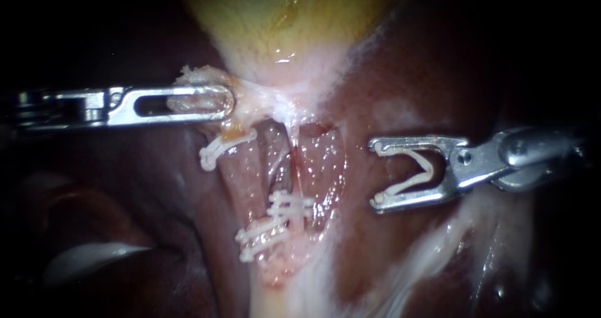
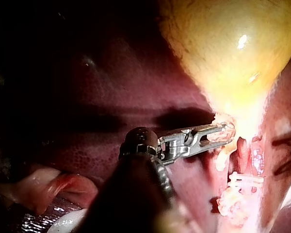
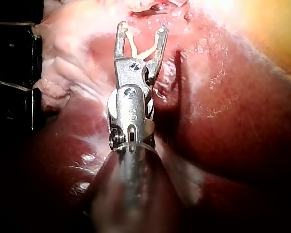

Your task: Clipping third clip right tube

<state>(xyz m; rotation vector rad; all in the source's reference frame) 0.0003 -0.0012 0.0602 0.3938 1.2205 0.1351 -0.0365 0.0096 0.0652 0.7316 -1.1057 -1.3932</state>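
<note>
The dark red liver (image 1: 400, 74) is the bed for everything here, smooth and wet with small glints. Beyond it the surroundings fall into black. On the far side the gallbladder (image 1: 275, 17) shows as a yellow, glossy sac that narrows to a pale pink neck. The left instrument (image 1: 219, 102) is polished metal with slotted jaws, and these are clenched on a shred of whitish, frayed tissue at that neck.

From the neck, two pink, glistening tubes run toward the near side. The left tube (image 1: 241, 174) carries a single ridged clip (image 1: 219, 148) at its far end and a cluster of clips (image 1: 263, 236) at its near end, all white. The right tube (image 1: 322, 161) lies just right of it, with two white clips (image 1: 291, 205) at its left edge.

The right instrument (image 1: 375, 174) sits to the right of that tube, apart from it, over the liver. Its jaws stand wide, grasping a loaded clip (image 1: 410, 179), a white V that opens toward the tube.
</note>
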